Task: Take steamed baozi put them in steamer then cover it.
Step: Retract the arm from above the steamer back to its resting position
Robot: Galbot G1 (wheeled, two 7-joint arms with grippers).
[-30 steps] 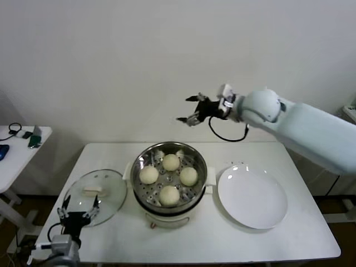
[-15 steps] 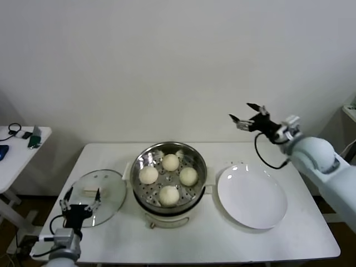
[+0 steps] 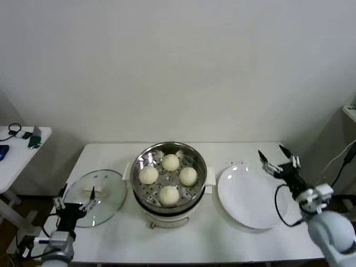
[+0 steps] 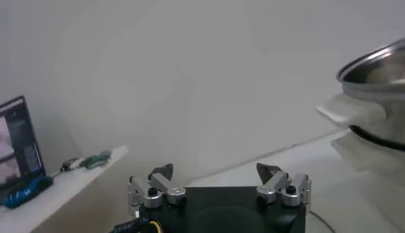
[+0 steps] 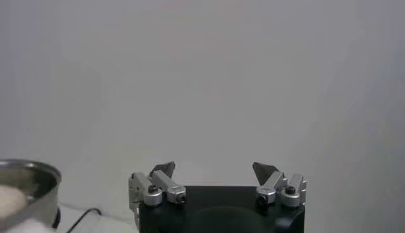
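We found four baozi (image 3: 169, 177) in the steamer (image 3: 169, 183) at the middle of the surface (image 3: 211, 239), the cover (image 3: 95, 197) lay to its left, a plate (image 3: 252, 197) to its right.

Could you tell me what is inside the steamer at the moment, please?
Four steamed baozi sit on the perforated bottom of the steamer, which is uncovered. The cover lies on the table to its left. What is under the baozi cannot be seen.

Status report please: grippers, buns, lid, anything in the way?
Left gripper open, empty, at table's near-left edge beside clear glass lid. Right gripper open, empty, above right edge of flat white plate. Four cream-white buns in shiny steel steamer, uncovered. Nothing blocking.
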